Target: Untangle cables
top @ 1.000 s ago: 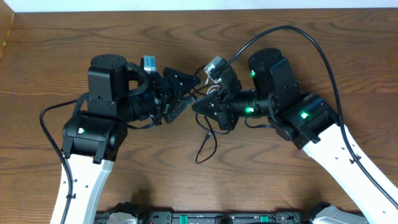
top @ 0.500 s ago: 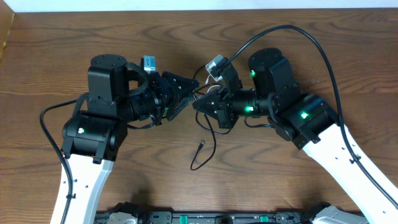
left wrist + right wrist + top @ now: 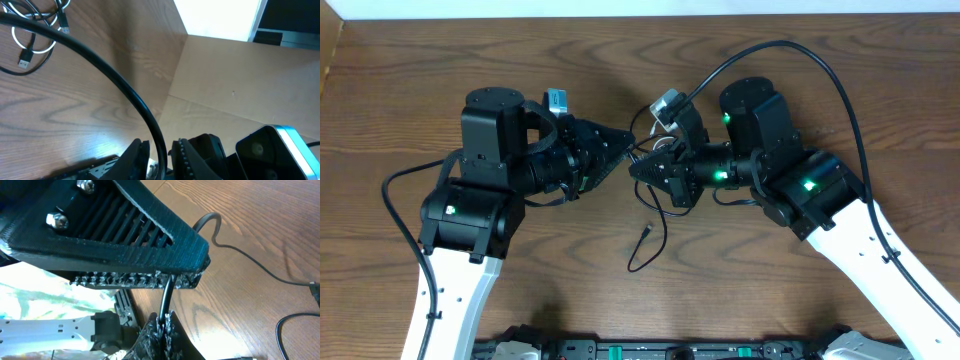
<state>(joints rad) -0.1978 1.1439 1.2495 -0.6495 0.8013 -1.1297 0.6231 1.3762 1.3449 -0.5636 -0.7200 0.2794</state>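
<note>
Over table (image 3: 900, 60) middle, black cable (image 3: 164, 296) spans short gap, clamped in right jaws, left jaws closing on it.

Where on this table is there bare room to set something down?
Bare wood lies along the far edge behind the left arm, in the far right corner outside the right arm's thick cable, and at the front between the two white forearms. Crowded: the centre, where the fingers meet over the trailing cables.

White arm links (image 3: 438, 300), black joint housings (image 3: 488, 128), green lights (image 3: 807, 185), toothed black jaws.
</note>
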